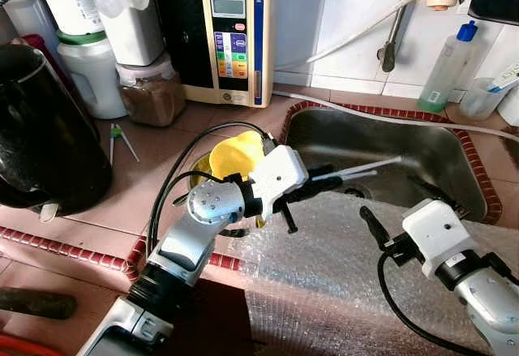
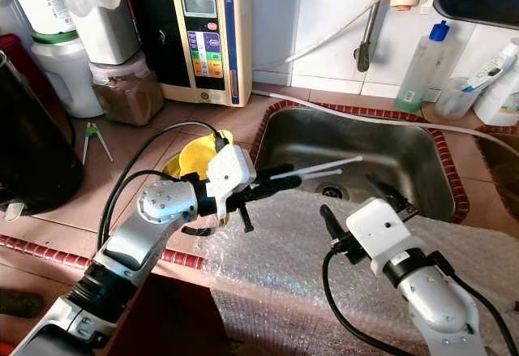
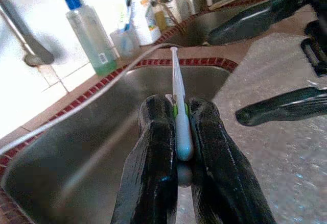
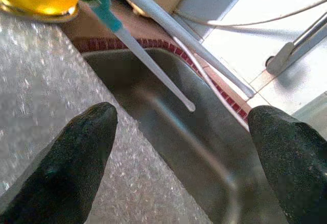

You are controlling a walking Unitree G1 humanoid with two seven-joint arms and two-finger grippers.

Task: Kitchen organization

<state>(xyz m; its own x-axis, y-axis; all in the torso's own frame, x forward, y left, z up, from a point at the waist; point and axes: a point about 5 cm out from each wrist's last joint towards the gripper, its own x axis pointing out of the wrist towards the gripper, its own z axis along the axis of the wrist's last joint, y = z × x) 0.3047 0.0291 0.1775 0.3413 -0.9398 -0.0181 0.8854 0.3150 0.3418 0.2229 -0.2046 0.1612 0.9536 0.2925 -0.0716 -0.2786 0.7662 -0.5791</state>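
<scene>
— Tiled counter with a steel sink at two o'clock, bubble wrap across the front. Arms?

— Left gripper reaches from seven o'clock over the sink edge, fingers clamped on a pale stick. Right gripper comes from five o'clock, fingers spread wide, holding nothing.

— The stick's axis?

— Nearly level, tip toward two o'clock above the basin.

— Nearby?

— Yellow bowl behind the left wrist, water machine at twelve, bottle at one.

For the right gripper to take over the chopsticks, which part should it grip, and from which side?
Probably the free thin ends of the chopsticks, jutting level over the sink from the shut left gripper. The open right gripper faces those tips, so come straight along from the sink side, fingers straddling both.
</scene>
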